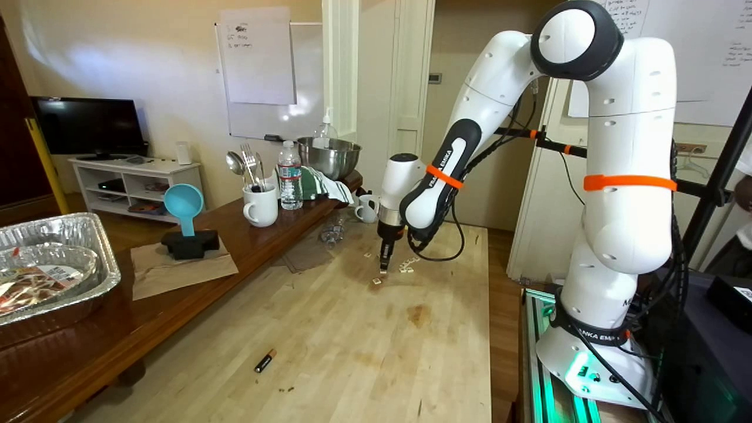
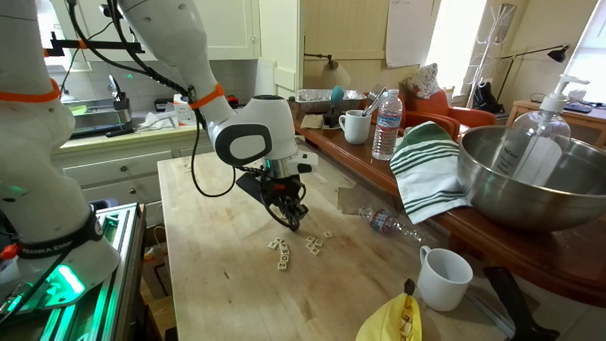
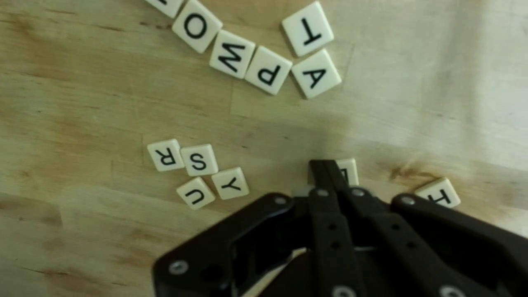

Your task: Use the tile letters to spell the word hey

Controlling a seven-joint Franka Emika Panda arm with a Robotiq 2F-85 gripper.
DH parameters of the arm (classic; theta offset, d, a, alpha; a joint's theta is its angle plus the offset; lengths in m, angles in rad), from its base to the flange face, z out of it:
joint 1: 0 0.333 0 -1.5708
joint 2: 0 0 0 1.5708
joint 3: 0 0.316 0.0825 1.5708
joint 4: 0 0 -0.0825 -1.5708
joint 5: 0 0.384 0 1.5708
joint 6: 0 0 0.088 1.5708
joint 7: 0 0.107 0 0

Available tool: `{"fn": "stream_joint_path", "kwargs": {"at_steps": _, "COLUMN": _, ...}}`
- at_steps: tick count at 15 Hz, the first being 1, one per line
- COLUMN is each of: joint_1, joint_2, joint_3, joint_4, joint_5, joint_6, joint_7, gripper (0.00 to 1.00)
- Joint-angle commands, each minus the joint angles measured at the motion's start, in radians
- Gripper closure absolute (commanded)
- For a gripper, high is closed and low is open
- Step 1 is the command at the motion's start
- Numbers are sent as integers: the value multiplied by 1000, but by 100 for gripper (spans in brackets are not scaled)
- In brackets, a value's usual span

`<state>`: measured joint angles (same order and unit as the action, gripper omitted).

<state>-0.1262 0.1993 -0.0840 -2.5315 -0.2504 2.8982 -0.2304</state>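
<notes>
- Cream square tile letter (image 3: 349, 170), partly hidden, shows just right of the black metal gripper (image 3: 324, 161) in the wrist view.
- Jaws: clenched together.
- Cream square H tile (image 3: 441, 192): farther right.

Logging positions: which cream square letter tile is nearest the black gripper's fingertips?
The cream tile between the Y tile and the H tile: in the wrist view, the shut gripper partly hides its letter; others lie farther off.

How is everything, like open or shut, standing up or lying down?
gripper: shut
tile right by it: partly hidden, letter unclear
H tile: face up
Y tile: face up
capped bottle: standing on the ledge
tabletop bottle: lying on its side
towel: draped over the ledge
mug with cutlery: upright
other mug: upright
battery: lying on its side
TV: screen dark
</notes>
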Motion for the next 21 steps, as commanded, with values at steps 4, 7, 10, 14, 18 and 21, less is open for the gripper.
{"fn": "stream_joint_path", "kwargs": {"at_steps": 4, "joint_1": 21, "joint_2": 34, "joint_3": 25, "joint_4": 2, "joint_5": 49, "joint_6": 10, "joint_7": 2, "gripper": 100}}
{"fn": "stream_joint_path", "kwargs": {"at_steps": 7, "joint_1": 26, "joint_2": 34, "joint_3": 36, "joint_4": 2, "joint_5": 64, "joint_6": 9, "joint_7": 7, "gripper": 100}}
{"fn": "stream_joint_path", "kwargs": {"at_steps": 10, "joint_1": 34, "joint_2": 34, "joint_3": 45, "joint_4": 3, "joint_5": 74, "joint_6": 3, "joint_7": 9, "gripper": 100}}
{"fn": "stream_joint_path", "kwargs": {"at_steps": 14, "joint_1": 46, "joint_2": 36, "joint_3": 49, "joint_4": 3, "joint_5": 85, "joint_6": -1, "joint_7": 14, "gripper": 100}}
{"fn": "stream_joint_path", "kwargs": {"at_steps": 18, "joint_1": 46, "joint_2": 31, "joint_3": 57, "joint_4": 1, "joint_5": 95, "joint_6": -12, "joint_7": 5, "gripper": 100}}
{"fn": "stream_joint_path", "kwargs": {"at_steps": 21, "joint_1": 49, "joint_2": 32, "joint_3": 51, "joint_4": 0, "joint_5": 87, "joint_6": -12, "joint_7": 12, "gripper": 100}}
